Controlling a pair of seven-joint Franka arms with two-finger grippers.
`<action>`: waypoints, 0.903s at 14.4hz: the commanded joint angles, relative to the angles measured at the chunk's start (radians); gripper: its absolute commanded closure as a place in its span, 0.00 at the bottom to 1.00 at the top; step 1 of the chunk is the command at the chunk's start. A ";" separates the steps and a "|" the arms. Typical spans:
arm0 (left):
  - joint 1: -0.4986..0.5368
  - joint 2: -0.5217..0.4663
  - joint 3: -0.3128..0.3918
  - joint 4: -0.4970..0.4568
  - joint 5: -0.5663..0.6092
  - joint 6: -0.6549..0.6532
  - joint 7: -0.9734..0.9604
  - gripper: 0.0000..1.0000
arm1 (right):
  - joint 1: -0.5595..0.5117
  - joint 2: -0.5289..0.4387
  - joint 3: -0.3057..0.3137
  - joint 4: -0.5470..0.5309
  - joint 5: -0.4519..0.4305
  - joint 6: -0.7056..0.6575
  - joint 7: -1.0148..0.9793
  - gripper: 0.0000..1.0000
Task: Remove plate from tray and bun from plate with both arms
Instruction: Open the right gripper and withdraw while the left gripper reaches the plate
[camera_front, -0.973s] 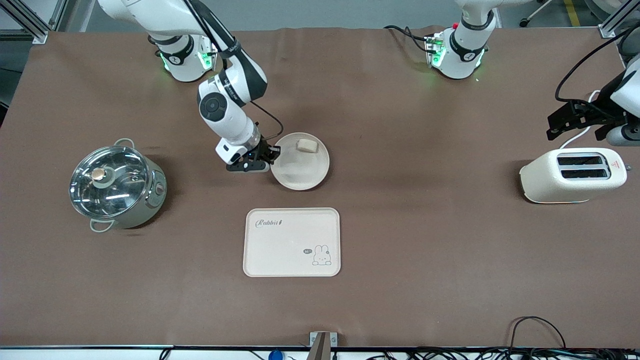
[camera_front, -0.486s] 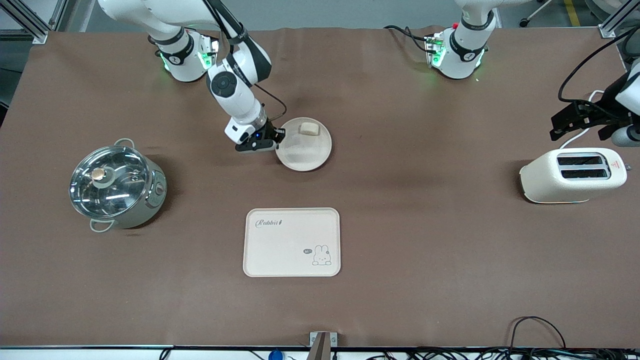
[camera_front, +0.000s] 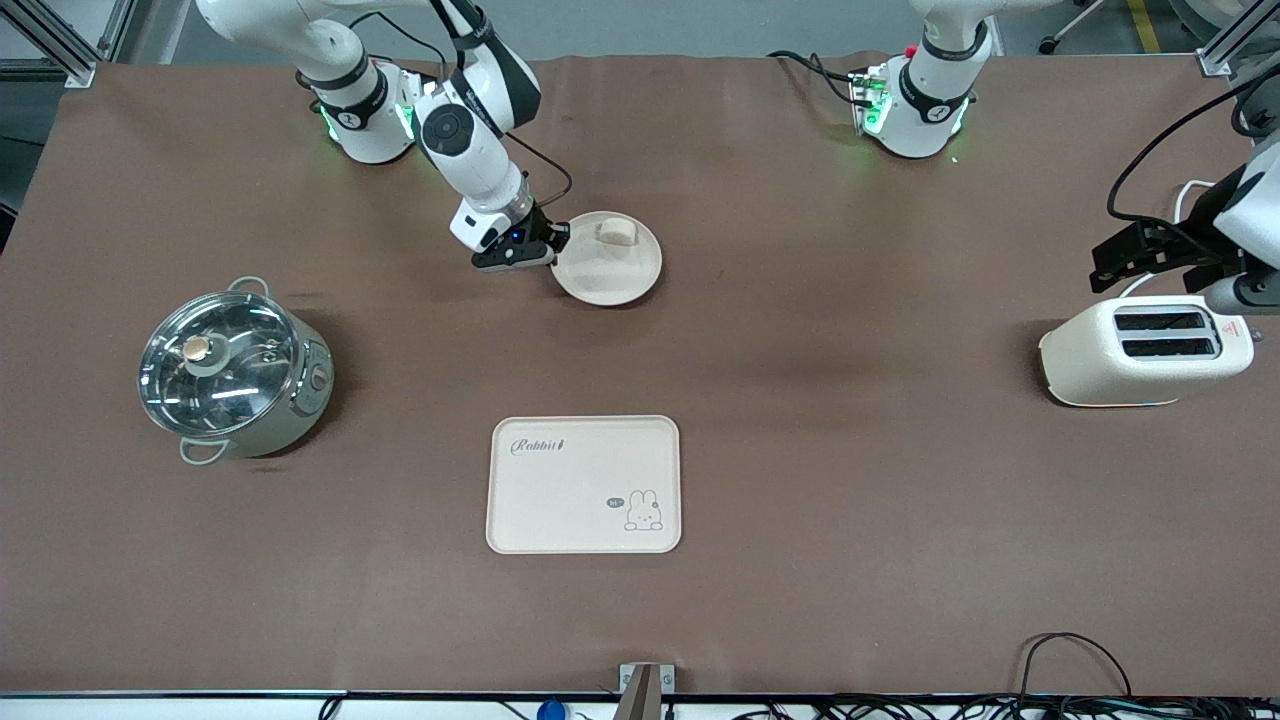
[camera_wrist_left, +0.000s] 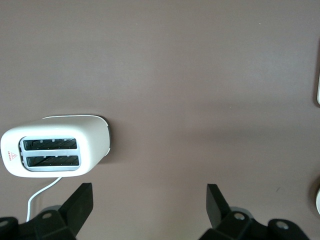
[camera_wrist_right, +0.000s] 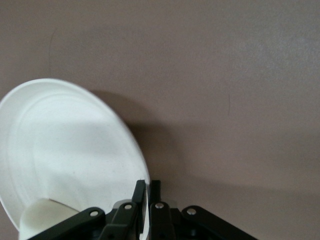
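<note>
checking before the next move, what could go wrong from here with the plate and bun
1. The right gripper pinches only the rim of the round cream plate; such an edge grip may slip or tilt it.
2. The small pale bun lies loose near the rim and could roll off.
3. The open left gripper hovers over the white toaster, distant from the bun.

High front camera, two wrist close-ups
</note>
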 joint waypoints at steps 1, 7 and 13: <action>-0.023 0.005 -0.007 0.012 0.015 0.002 -0.002 0.00 | 0.006 -0.040 0.002 -0.033 0.038 -0.008 -0.003 0.00; -0.170 0.062 -0.014 0.012 -0.003 0.020 -0.023 0.00 | -0.143 -0.207 -0.006 -0.008 0.037 -0.195 -0.021 0.00; -0.439 0.177 -0.014 0.002 -0.045 0.121 -0.441 0.00 | -0.443 -0.379 -0.021 0.110 0.031 -0.566 -0.237 0.00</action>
